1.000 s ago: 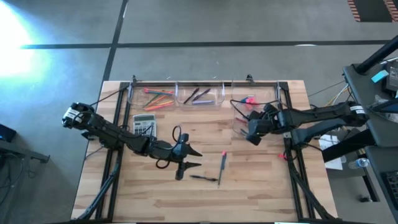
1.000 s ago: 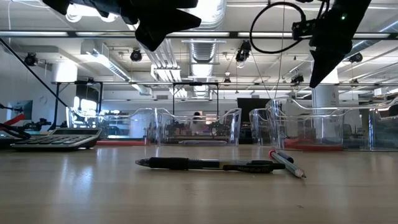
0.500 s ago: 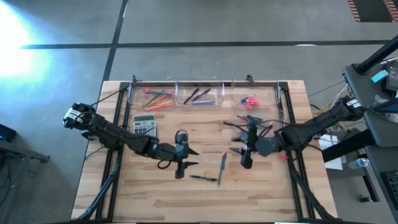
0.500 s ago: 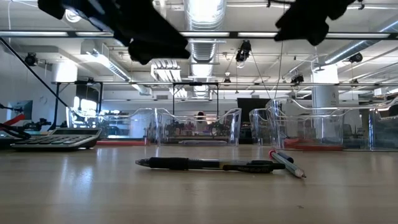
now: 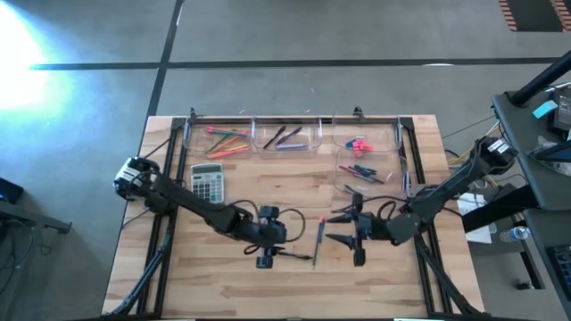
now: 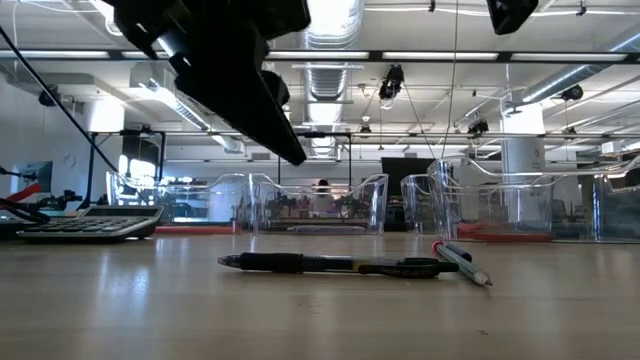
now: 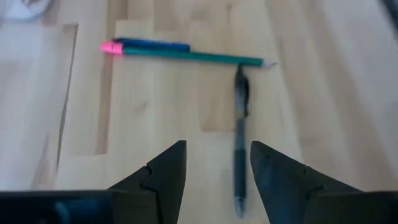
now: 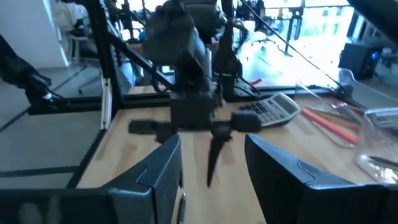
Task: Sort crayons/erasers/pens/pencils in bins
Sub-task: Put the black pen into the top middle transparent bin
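My left gripper (image 7: 216,165), jaws apart and empty, hovers above the slim black pen (image 7: 240,149); descending off-centre (pencil adjacent) could nudge it away.

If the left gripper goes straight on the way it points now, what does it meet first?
Most likely the black pen: the left gripper, jaws open, points down at the table, with the pen just off its centre line. Depth is unclear.

**Even indoor light, glare at one corner, blur in the wrist views**

Strong glare whitens the floor (image 5: 27,36) at the high view's upper left. In the low view, ceiling lights (image 6: 330,20) burn out and the arms are dark silhouettes. The left wrist view is soft; the right wrist view is blurred, with bright windows (image 8: 311,18) behind
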You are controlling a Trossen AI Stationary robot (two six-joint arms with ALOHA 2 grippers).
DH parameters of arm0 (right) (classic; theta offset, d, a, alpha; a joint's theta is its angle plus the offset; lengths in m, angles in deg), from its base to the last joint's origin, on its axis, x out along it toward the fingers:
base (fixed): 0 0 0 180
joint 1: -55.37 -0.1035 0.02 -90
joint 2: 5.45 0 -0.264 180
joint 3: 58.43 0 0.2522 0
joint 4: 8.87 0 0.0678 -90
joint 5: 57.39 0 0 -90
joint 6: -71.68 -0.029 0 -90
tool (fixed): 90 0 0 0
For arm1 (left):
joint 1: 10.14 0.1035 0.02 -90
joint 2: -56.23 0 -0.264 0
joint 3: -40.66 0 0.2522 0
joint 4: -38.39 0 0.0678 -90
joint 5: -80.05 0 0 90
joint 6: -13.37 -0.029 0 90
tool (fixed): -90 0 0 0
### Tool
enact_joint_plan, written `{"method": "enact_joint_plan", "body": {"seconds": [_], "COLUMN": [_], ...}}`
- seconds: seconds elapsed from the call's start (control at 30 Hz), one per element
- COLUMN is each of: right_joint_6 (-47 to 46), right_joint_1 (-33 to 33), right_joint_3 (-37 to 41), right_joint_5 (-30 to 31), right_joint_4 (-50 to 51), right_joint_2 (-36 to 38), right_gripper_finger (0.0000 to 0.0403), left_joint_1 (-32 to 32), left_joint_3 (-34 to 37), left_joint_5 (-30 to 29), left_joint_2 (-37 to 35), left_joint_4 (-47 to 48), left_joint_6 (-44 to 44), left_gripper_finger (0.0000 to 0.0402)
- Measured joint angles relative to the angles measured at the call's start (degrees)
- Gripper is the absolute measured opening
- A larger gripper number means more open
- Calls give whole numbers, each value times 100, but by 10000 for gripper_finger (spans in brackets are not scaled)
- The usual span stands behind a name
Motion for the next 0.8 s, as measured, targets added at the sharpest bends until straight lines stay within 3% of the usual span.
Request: {"method": "enact_joint_plan", "body": {"seconds": [0.1,0.3,0.8], "right_joint_6": [196,233,183], "right_joint_1": [-54,-70,-70], "right_joint_3": [58,64,57], "right_joint_5": [-2,0,0], "right_joint_4": [-353,-418,-397], "right_joint_2": [-134,-300,-298], "right_gripper_finger": [169,169,169], "left_joint_1": [-1,-12,-142], "left_joint_3": [-307,-492,-490], "left_joint_5": [47,539,538], "left_joint_2": [260,691,1242], "left_joint_4": [448,409,497], "left_joint_6": [-3,-48,3], "left_gripper_finger": [164,164,164]}}
